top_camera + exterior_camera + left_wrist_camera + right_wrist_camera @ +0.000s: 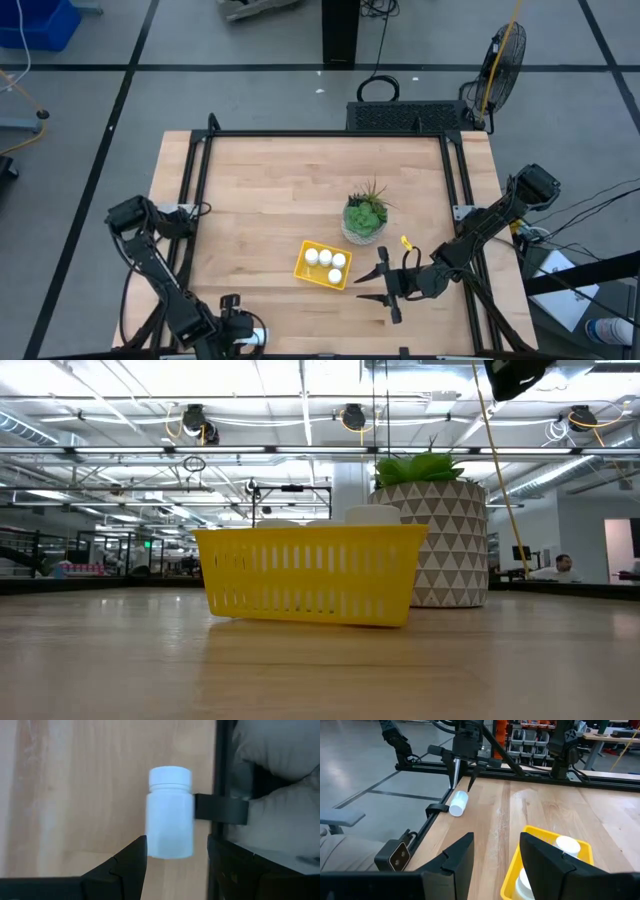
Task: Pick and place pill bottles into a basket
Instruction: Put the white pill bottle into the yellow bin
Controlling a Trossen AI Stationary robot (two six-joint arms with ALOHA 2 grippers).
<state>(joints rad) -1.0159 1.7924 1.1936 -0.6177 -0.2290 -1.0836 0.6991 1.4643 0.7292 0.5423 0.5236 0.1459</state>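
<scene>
One white pill bottle (170, 812) lies on its side on the wood at the table's near edge, against a black bracket (220, 809) of the frame rail. It also shows in the right wrist view (459, 802). My left gripper (176, 845) hangs over it, open and pointing down, with a finger on either side of the bottle's base end and touching nothing. The yellow basket (303, 268) holds several white bottles (325, 257). My right gripper (365, 285) is open and empty just right of the basket.
A pale patterned pot with a green plant (365, 218) stands just behind the basket, toward the far right. Black frame rails (195, 200) run along the table's left, right and far sides. Bare wood lies across the far and left parts.
</scene>
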